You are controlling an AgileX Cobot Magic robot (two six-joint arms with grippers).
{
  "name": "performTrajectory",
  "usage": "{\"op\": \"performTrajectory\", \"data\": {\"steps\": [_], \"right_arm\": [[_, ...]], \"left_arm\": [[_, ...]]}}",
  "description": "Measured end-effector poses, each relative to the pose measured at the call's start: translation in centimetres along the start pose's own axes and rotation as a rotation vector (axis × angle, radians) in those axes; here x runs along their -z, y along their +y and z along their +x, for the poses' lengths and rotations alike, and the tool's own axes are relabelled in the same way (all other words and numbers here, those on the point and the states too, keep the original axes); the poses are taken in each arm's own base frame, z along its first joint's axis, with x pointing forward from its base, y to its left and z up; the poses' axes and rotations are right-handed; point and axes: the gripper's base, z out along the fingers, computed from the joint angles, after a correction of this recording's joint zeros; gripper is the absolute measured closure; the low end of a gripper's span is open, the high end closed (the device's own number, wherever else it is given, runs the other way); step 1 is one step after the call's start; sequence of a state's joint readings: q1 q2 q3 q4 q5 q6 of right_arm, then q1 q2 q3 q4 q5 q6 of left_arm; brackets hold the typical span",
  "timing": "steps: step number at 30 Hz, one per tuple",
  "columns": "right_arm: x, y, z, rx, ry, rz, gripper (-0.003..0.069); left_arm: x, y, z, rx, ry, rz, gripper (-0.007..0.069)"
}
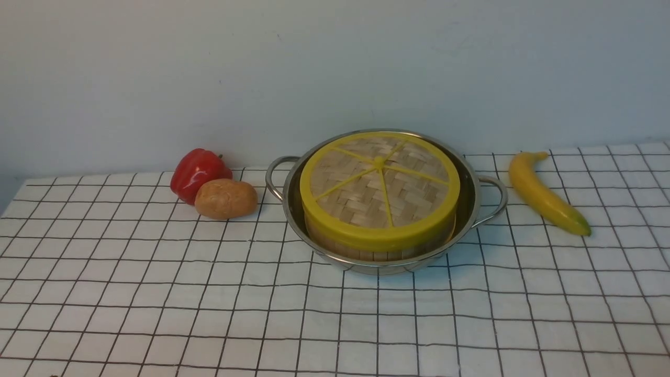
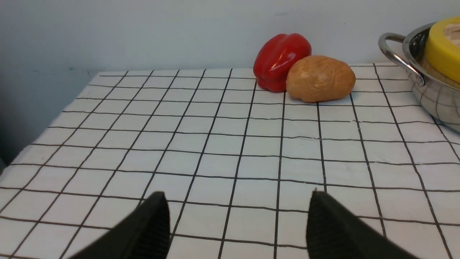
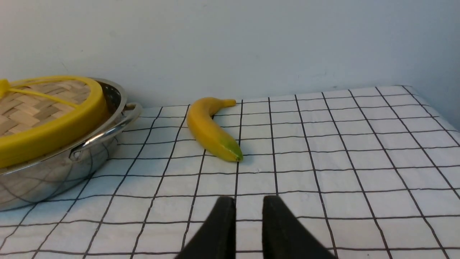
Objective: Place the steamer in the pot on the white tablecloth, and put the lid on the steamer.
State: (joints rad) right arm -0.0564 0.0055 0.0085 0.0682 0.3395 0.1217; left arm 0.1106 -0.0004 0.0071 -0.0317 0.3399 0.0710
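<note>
Steamer, round bamboo basket w/ slatted wall point(image 1: 366, 250), already sits inside the wide shiny stainless-steel pot w/ two loop handles point(image 1: 473, 196), mid-table on the white black-grid tablecloth point(image 1: 157, 293). Flat woven-bamboo lid w/ thick yellow rim + spokes point(image 1: 380, 187) is on top of it, slightly tilted, near edge lower. Task looks done imo.

Key relation: pot lies fwd-right of left tool point(image 2: 237, 226), fwd-left of right tool point(image 3: 248, 223); both well apart from it, neither clearly nearer. Lid round, no long axis.

Left tool: spread wide, empty. Right tool: narrow gap, pinching nothing.

Count: 1 steamer, 1 lid, 1 pot, 1 red bell pepper point(image 1: 199, 172), 1 brown potato point(image 1: 226, 198), 1 yellow banana point(image 1: 544, 193).
</note>
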Motion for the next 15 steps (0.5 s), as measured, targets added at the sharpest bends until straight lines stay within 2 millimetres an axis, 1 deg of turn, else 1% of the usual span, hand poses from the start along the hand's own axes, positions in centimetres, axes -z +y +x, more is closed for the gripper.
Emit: {"op": "performTrajectory", "data": {"steps": [15], "right_arm": [[0.00,0.00,0.04,-0.026,0.004,0.000,0.0491]], "left_arm": [[0.00,0.00,0.00,0.000,0.000,0.000,0.0151]]}}
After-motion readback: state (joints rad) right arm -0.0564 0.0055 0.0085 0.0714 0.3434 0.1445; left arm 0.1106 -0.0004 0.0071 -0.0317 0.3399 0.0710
